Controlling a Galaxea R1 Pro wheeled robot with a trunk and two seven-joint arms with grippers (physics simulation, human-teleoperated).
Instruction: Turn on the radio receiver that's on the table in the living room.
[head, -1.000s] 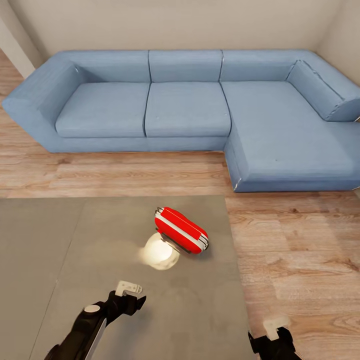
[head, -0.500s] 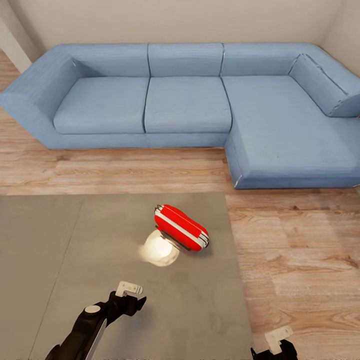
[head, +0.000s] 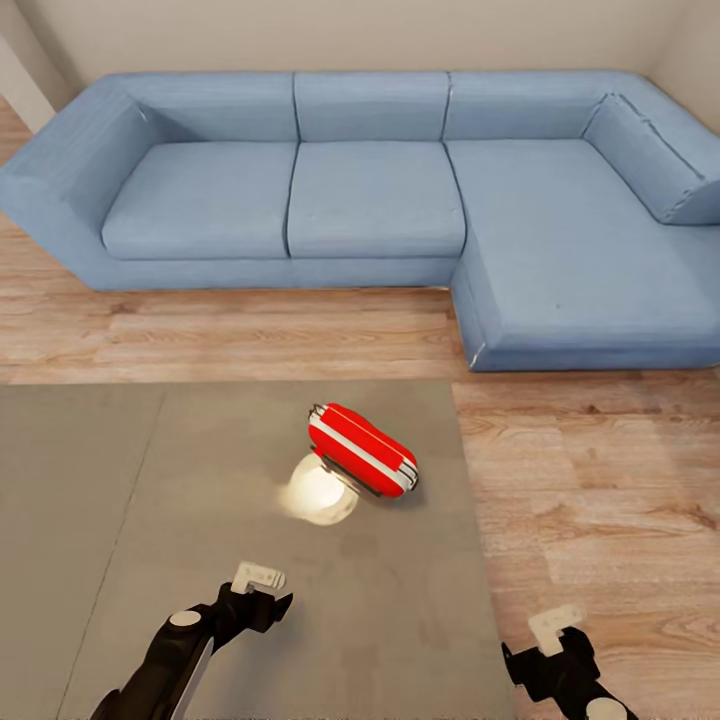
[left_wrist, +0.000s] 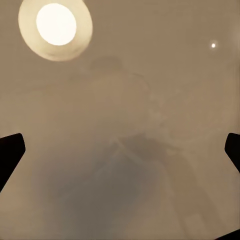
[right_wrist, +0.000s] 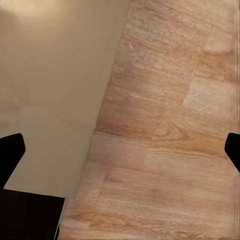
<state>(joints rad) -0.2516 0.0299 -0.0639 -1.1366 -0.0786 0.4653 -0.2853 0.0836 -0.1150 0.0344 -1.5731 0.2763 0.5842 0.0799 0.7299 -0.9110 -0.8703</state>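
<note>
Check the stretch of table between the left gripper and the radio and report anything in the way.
Nothing visible: between the left gripper and the radio receiver lies bare table with a bright light reflection.

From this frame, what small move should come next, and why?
Probably ease the left pincer forward over the table toward the radio receiver: it hovers over the grey top short of the radio, while the right pincer hangs beyond the table's edge over the floor.
</note>
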